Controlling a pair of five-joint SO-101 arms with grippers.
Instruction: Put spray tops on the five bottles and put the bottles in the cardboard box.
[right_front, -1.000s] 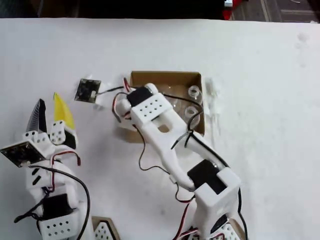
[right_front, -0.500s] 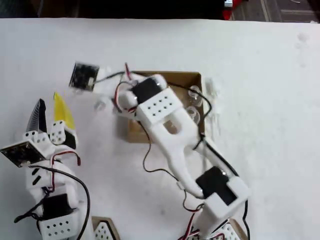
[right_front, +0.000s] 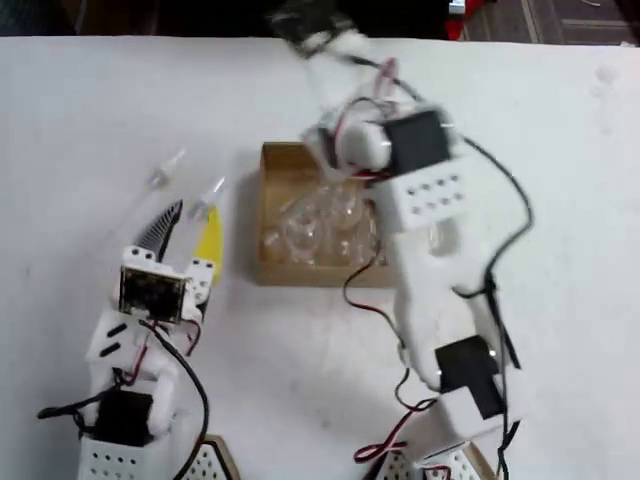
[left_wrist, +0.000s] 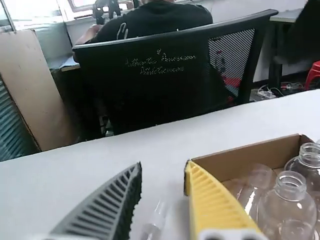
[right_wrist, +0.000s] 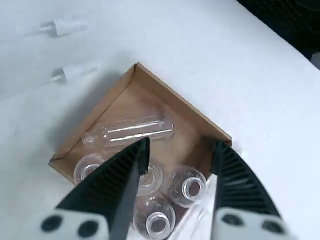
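1. High view: against half a second ago, the right arm (right_front: 425, 190) is now stretching over the box (right_front: 300, 275) toward the far edge of the table (right_front: 560, 200), no longer crouching low over the box's left side. The left arm (right_front: 140, 330) is sitting nearer the box than before. The left gripper (right_front: 195, 212) is gaping open, with one top (right_front: 209, 193) lying by its tips and another top (right_front: 165, 172) lying farther out. The right arm's wrist end is smearing into a blur at the far edge. The arm is covering the box's right side, and the bottles (right_front: 320, 222) inside are showing as clear glints that are hard to count.
2. Left wrist view: the gray finger (left_wrist: 112, 200) and yellow finger (left_wrist: 212, 205) are standing apart, gripping nothing. A top (left_wrist: 157, 220) is lying on the table between them, cut off by the frame edge. Just beyond the yellow finger the box (left_wrist: 235, 160) is running out of frame, with upright bottles (left_wrist: 287, 192) showing open necks.
3. Right wrist view: the right gripper (right_wrist: 181, 147) is hanging above the box (right_wrist: 95, 117), fingers spread wide and holding nothing. The box is holding five bottles: one bottle (right_wrist: 130, 132) is lying on its side and four (right_wrist: 187, 187) are standing clustered with open necks, partly hidden by the fingers. Two tops (right_wrist: 65, 27) (right_wrist: 75, 72) are lying on the table outside the box.
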